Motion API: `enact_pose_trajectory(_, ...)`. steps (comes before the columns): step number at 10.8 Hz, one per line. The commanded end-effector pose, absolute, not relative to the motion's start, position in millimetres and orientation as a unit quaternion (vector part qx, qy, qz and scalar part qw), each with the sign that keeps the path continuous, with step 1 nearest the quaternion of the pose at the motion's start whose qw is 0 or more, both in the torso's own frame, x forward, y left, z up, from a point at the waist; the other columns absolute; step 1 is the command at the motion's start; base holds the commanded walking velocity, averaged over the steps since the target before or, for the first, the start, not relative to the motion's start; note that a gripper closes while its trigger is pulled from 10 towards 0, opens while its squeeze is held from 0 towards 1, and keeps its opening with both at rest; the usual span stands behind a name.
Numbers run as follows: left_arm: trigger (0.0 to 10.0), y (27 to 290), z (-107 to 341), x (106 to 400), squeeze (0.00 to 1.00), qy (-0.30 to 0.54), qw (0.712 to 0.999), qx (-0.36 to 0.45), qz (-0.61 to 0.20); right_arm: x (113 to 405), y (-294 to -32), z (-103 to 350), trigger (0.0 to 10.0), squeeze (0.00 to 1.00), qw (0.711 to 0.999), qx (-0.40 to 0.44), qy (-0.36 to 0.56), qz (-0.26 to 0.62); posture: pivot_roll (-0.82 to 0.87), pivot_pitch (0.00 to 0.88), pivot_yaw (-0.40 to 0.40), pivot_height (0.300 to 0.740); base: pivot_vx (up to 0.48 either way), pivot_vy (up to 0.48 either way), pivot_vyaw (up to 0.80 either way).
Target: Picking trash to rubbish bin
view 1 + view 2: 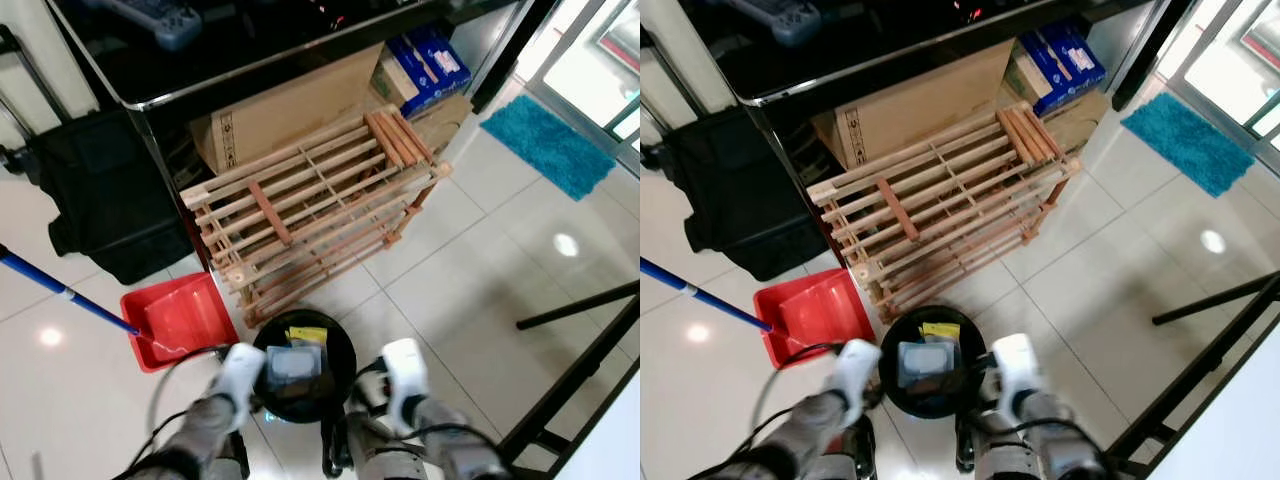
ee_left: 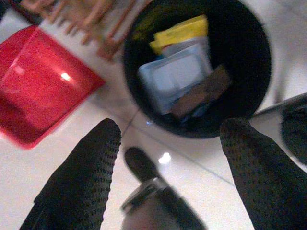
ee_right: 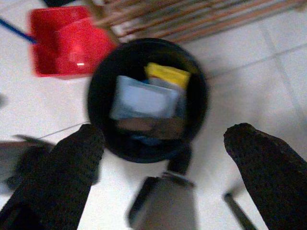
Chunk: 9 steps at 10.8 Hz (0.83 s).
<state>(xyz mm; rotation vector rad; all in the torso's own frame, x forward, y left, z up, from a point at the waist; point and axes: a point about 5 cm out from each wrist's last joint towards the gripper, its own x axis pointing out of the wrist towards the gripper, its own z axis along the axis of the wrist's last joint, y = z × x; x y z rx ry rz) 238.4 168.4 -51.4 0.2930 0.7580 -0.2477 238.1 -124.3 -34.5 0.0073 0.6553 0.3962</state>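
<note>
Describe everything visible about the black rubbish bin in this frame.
The black rubbish bin is round, dark and open-topped, standing upright on the white tiled floor just before the wooden rack, with the red dustpan to its left. Inside lie a pale blue packet, a yellow wrapper and a brown piece.

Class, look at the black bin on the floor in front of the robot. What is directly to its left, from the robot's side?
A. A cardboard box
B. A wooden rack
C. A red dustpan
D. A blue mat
C: the red dustpan lies on the tiles just left of the bin, with a blue handle leading off it.
</note>
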Motion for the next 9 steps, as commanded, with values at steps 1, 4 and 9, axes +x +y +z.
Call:
enact_pose_trajectory(1,10.0,172,-61,224,0.0,0.388,0.905,0.135,-0.111,226,-134,-47,10.0,0.0,0.921,-0.002,0.352,0.168,-0.02,0.192,-0.094,0.74,0.0,0.0,0.0)
enact_pose_trajectory(4,10.0,193,-64,215,0.0,0.396,0.905,0.14,-0.063,219,-152,-61,10.0,0.0,0.914,-0.011,0.391,0.112,0.02,0.109,-0.085,0.74,0.0,0.0,0.0)
enact_pose_trajectory(9,10.0,197,-61,219,0.0,0.394,0.908,0.139,-0.036,205,-160,-73,10.0,0.0,0.899,-0.013,0.429,0.086,0.03,0.066,-0.095,0.74,0.0,0.0,0.0)
